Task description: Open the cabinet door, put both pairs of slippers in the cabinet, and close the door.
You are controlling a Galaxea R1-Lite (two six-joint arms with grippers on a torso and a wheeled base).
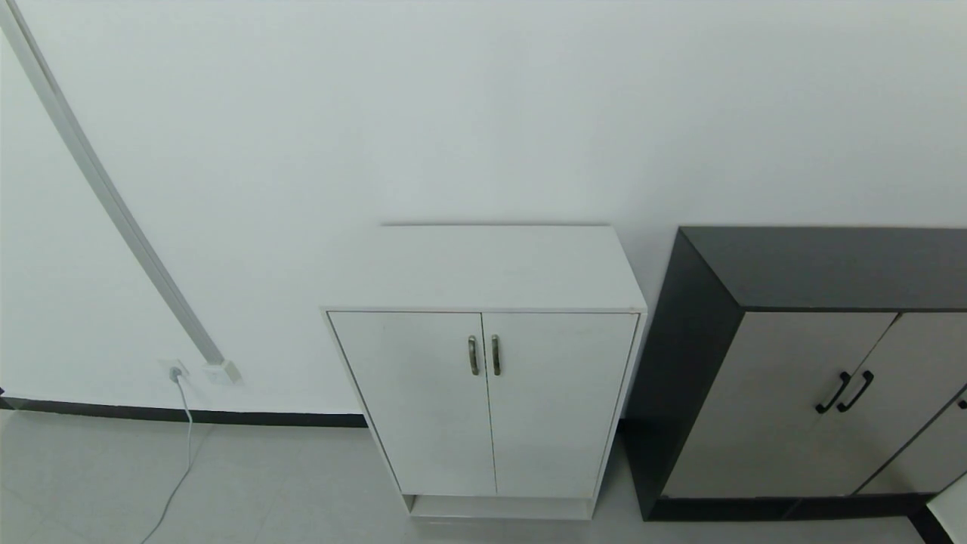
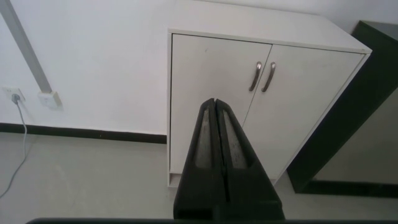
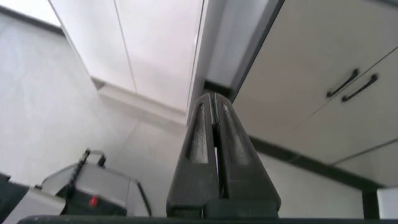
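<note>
- Left gripper (image 2: 214,102): fingers pressed together, empty, facing the white cabinet (image 1: 483,393).
- Right gripper (image 3: 215,96): fingers together, empty.
- White cabinet: both doors closed, against the wall.
- Dark cabinet (image 1: 755,363): just beside it, right.

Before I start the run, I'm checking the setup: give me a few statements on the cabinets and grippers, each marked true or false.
1. The white cabinet is shut. True.
2. Its handles sit at its outer edges. False: they hang side by side at the middle of its front.
3. The black cabinet stands on the robot's right of the white one. True.
4. The left gripper is open. False: its fingers are pressed together, with nothing between them.
5. The right gripper is shut. True.
</note>
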